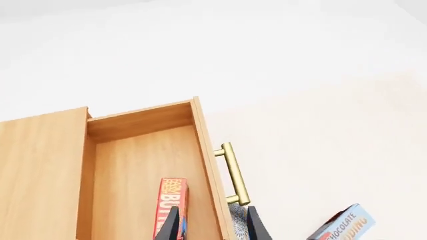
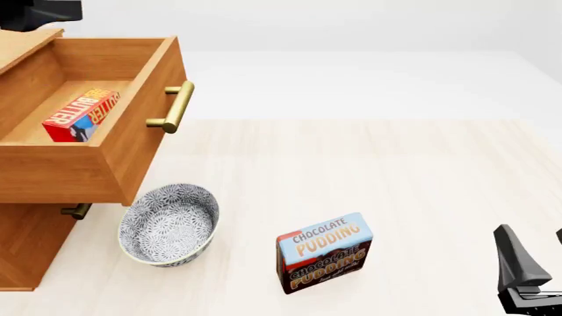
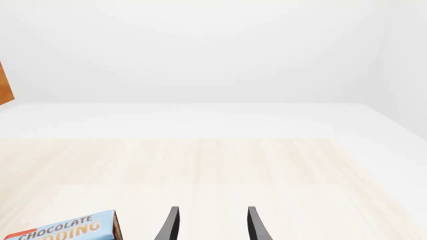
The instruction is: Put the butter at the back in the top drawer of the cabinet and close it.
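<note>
The small red butter box (image 2: 80,116) lies flat inside the pulled-out top drawer (image 2: 131,158) of the light-brown wooden cabinet (image 2: 26,243). The left gripper (image 1: 212,225) hangs above the drawer, fingers apart, holding nothing. The right gripper (image 3: 212,225) sits low over the table (image 2: 422,184), also spread and empty, near the blue-and-brown chocolate pudding box (image 2: 325,253).

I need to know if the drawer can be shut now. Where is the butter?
In the front view the butter lies inside the open top drawer of the cabinet at the far left, above the patterned bowl; no fingers hold it.
</note>
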Robot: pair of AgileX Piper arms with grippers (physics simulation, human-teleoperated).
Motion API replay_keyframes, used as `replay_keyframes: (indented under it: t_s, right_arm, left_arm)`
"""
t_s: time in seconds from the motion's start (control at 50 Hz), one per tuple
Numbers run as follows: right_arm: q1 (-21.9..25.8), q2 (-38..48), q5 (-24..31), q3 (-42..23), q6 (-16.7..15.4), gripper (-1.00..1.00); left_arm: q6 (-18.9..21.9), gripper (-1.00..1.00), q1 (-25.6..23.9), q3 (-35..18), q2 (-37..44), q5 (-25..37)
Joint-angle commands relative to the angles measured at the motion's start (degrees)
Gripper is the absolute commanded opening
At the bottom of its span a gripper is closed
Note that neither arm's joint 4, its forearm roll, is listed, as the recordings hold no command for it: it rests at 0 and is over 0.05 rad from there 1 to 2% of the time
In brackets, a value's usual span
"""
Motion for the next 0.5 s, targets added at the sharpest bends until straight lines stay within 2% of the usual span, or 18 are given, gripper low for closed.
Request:
replay_keyframes:
  t_s: [0.02,0.26,0.5]
  right_arm:
    - [0.0,0.0,0.0,0.0,0.0,1.0]
    - [0.0,0.0,0.0,0.0,0.0,1.0]
    - [0.0,0.0,0.0,0.0,0.0,1.0]
  left_arm:
    - [-0.08,1.0,-5.88,-5.81,2.95,-0.5]
    - [-0.52,1.0,-13.41,-8.63,9.22,-4.41]
    - [-1.74,1.0,-17.76,-7.33,14.12,-8.52]
